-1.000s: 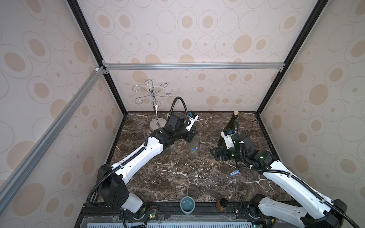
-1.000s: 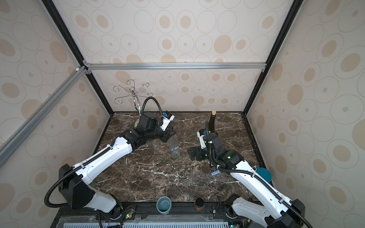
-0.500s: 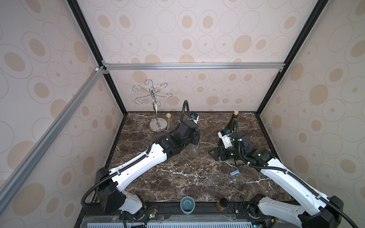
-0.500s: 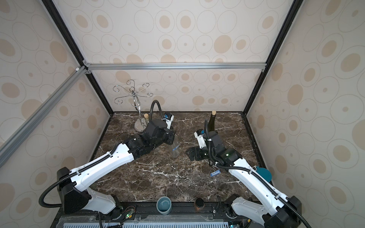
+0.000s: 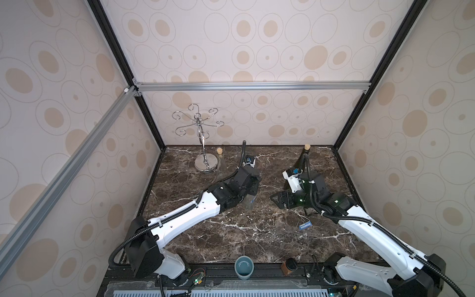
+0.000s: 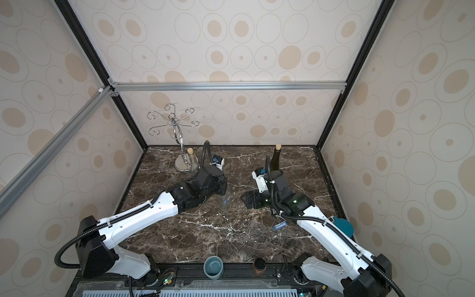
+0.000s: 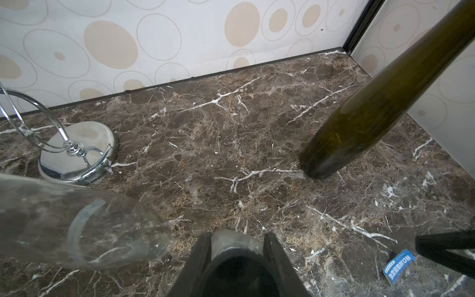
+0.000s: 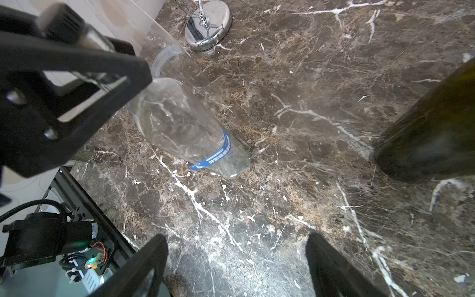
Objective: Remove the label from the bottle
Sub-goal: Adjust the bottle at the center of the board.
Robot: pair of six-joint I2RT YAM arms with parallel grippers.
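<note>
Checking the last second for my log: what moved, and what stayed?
The left pincer, shut on the clear bottle, pulled it slightly frontward, uncovering the corked bottle. The right pincer stayed open; green bottle and loose sticker stayed put.

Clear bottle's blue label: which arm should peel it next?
Right. The left gripper is shut on the neck of the clear bottle, while the right gripper is open, facing the blue label near its base.

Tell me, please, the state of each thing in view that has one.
clear bottle, base on table, neck gripped.
blue label, still stuck around its base.
left gripper, shut on the clear bottle.
right gripper, open, empty.
loose blue sticker, flat on table.
green bottle, upright, corked.
second clear bottle, upright, corked.
</note>
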